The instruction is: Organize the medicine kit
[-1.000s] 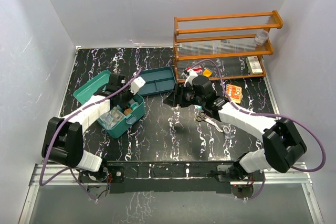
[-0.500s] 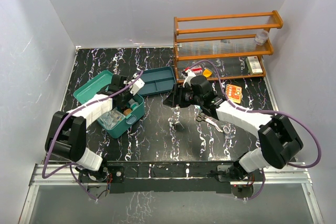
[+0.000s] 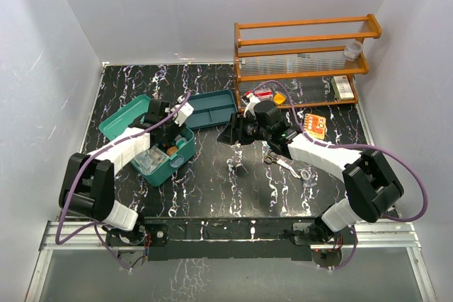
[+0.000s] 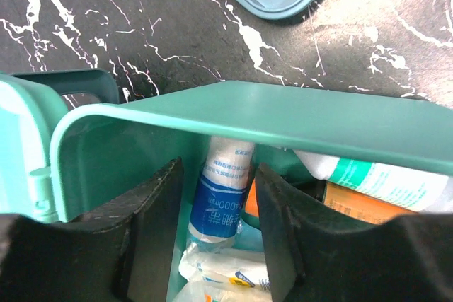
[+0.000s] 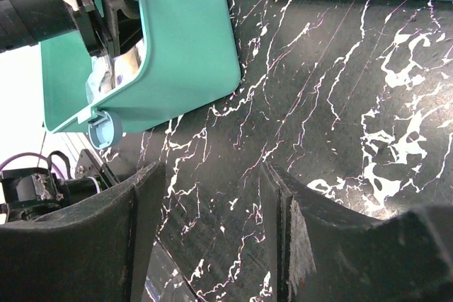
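- The medicine kit (image 3: 161, 175) stands on the left half of the table, close to the left arm. Its lid (image 3: 124, 117) is open and lies back toward the left wall.
- Inside the kit I see a white roll with a blue label (image 4: 218, 206), a white tube with a green band (image 4: 386, 178), an orange box (image 4: 357, 206) and some clear wrapped packets (image 4: 212, 274).
- The darker divided tray (image 3: 212, 109) lies just beside the kit, at its far right side. I cannot tell if the two touch.
- The left gripper (image 4: 216, 175) reaches down into the kit, just behind its far wall. Its fingers (image 4: 152, 238) are apart, one on each side of the roll, and it is not clear if they touch it.
- The right gripper (image 5: 212, 175) hangs over the bare table between the kit and the rack, and it points toward the kit. Its fingers (image 5: 283, 245) are half open and hold nothing.
- A pair of scissors (image 3: 283, 163) lies on the table beside the right forearm, and an orange packet (image 3: 316, 125) lies near the foot of the rack.
- The orange wooden rack (image 3: 304, 30) stands at the far right. It has a small box (image 3: 342, 87) on its low shelf and a clear cup (image 3: 352, 49) on a higher one.
- The table (image 3: 212, 189) is black with white marble veins. Plain white walls (image 3: 163, 12) close it on three sides.
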`<state>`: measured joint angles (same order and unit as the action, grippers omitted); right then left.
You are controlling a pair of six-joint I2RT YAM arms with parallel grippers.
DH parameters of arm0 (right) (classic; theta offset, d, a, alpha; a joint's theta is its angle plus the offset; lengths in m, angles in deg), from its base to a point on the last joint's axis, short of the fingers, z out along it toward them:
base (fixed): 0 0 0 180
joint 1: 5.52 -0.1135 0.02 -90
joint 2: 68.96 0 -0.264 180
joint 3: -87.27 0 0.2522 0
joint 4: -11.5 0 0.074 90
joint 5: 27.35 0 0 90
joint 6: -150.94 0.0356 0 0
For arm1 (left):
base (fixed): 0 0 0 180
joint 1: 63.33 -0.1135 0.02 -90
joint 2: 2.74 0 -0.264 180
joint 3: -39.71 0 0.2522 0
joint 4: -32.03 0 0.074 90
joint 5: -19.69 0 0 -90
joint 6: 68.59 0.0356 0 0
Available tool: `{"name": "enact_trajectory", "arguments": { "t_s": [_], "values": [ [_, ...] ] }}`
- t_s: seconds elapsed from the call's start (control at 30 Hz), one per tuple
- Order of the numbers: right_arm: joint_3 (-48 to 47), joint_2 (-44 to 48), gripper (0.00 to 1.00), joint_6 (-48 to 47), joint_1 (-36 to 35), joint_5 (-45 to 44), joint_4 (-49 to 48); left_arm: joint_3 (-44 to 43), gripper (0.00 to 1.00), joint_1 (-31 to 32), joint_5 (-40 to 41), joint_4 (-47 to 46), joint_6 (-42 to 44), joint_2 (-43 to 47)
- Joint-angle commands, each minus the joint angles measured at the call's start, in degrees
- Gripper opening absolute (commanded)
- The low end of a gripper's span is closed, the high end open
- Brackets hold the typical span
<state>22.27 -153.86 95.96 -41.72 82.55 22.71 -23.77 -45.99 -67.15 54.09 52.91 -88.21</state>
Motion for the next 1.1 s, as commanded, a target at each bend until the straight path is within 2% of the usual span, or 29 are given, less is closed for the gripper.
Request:
{"name": "enact_trajectory", "arguments": {
  "t_s": [0.0,0.17,0.4,0.6,0.8,1.07],
  "values": [
    [-2.7,0.1,0.53,0.4,0.3,1.1,-2.6,-1.3,0.40,-0.2,-1.4,1.6,-1.0,4.4],
    [-2.0,0.8,0.53,0.5,0.3,0.8,-2.6,-1.6,0.22,-0.2,0.1,4.0,-0.8,4.7],
    [-1.4,1.2,0.53,0.6,0.3,0.1,-2.9,-3.7,0.09,-0.2,10.1,12.6,-5.5,0.7],
    [-1.4,1.0,0.53,0.7,0.3,0.5,-3.3,-0.2,0.08,-0.2,7.1,7.9,-5.7,1.3],
    [-0.8,1.7,0.53,0.7,0.3,0.1,-3.3,2.3,0.07,-0.2,8.2,6.6,-5.9,-0.6],
    [-1.1,2.2,0.52,0.5,0.4,-0.5,-3.2,0.6,0.07,-0.2,7.2,7.1,-6.2,-0.5]
  ]
}}
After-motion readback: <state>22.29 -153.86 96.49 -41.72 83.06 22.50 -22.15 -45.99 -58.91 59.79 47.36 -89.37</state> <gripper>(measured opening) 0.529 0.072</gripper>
